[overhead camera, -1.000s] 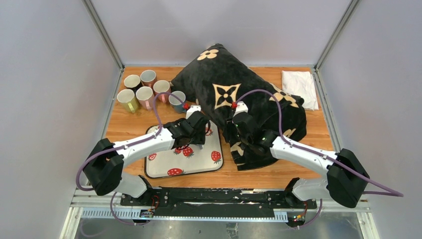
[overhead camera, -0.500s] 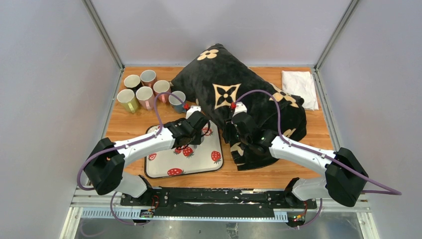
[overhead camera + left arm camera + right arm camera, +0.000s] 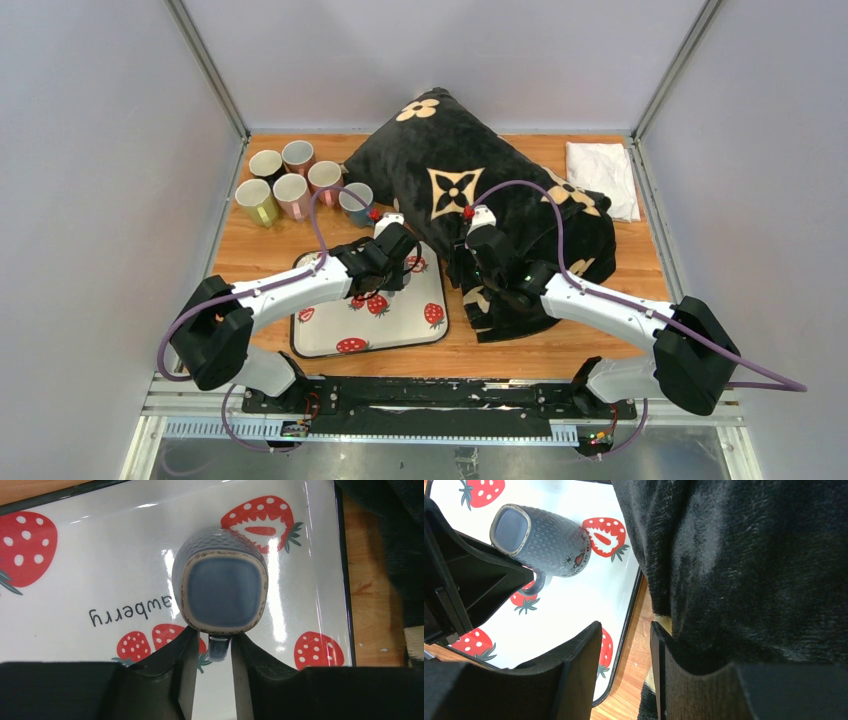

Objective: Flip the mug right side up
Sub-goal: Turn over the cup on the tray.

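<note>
A blue-grey textured mug (image 3: pixel 220 587) stands upside down on the white strawberry tray (image 3: pixel 100 555), its flat base facing up. My left gripper (image 3: pixel 212 632) is right beside it, jaws narrowly open, with the mug's handle (image 3: pixel 219 647) between the fingers; a small gap shows on the handle's left side. In the right wrist view the mug (image 3: pixel 544 540) looks tilted, with the left gripper's body (image 3: pixel 464 580) against its handle side. My right gripper (image 3: pixel 626 627) is open and empty over the tray's right edge, against the black blanket (image 3: pixel 749 570). From above, the left gripper (image 3: pixel 398 260) hides the mug.
Several upright mugs (image 3: pixel 295 180) stand at the back left. A black pillow and blanket with tan flowers (image 3: pixel 470 180) fill the middle and right, reaching the tray's (image 3: pixel 400 325) right edge. A white cloth (image 3: pixel 603 175) lies at the back right.
The left arm has stayed in about the same place over the tray. The right arm has barely moved.
</note>
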`<state>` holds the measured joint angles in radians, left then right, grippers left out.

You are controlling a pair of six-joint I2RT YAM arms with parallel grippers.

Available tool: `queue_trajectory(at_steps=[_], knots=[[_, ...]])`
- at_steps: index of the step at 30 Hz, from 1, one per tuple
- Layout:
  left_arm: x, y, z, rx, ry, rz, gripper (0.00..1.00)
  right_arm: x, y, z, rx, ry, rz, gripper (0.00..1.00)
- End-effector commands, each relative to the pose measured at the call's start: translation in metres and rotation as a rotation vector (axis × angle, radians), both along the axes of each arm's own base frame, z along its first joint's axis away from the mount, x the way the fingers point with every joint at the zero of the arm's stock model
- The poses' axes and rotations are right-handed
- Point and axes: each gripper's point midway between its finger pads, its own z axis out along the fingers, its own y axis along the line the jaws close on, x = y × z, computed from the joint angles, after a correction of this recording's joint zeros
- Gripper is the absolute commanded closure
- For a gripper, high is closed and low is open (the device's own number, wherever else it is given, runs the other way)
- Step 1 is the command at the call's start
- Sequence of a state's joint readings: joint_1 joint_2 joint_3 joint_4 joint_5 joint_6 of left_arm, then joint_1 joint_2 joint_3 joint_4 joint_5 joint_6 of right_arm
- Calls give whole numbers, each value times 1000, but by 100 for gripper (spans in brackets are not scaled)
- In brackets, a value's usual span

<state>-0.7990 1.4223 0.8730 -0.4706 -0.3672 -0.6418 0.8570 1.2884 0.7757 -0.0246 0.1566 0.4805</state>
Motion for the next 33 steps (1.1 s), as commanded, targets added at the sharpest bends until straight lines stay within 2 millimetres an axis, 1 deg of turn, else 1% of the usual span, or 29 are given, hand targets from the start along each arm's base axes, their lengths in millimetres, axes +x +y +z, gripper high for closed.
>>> queue_trajectory(at_steps=[1, 5, 8, 10, 12, 17, 21, 23, 28, 30, 33], knots=[[6, -2, 0, -9, -19, -2, 69, 6, 0, 7, 5, -5, -12, 55], [7, -1, 1, -9, -22, -4, 80, 6, 1, 5, 3, -1, -8, 55], [7, 0, 0, -8, -21, -6, 86, 6, 2, 5, 3, 3, -6, 55], [6, -1, 2, -13, -23, -11, 92, 6, 2, 5, 4, 2, -7, 55], [6, -1, 3, -14, -27, -18, 100, 5, 1, 5, 4, 2, -8, 55], [7, -5, 19, -52, -66, -58, 100, 5, 1, 8, 8, -1, -9, 55], [8, -13, 44, -147, -135, -94, 100, 5, 1, 17, 29, -14, -15, 55], [6, -18, 57, -210, -166, -116, 100, 6, 0, 25, 48, -32, -22, 55], [3, -29, 97, -367, -249, -162, 100, 8, -3, 49, 124, -95, -49, 54], [3, -30, 114, -425, -284, -168, 100, 11, -4, 61, 154, -122, -70, 54], [6, -25, 143, -504, -346, -162, 100, 13, -8, 76, 173, -145, -98, 54]])
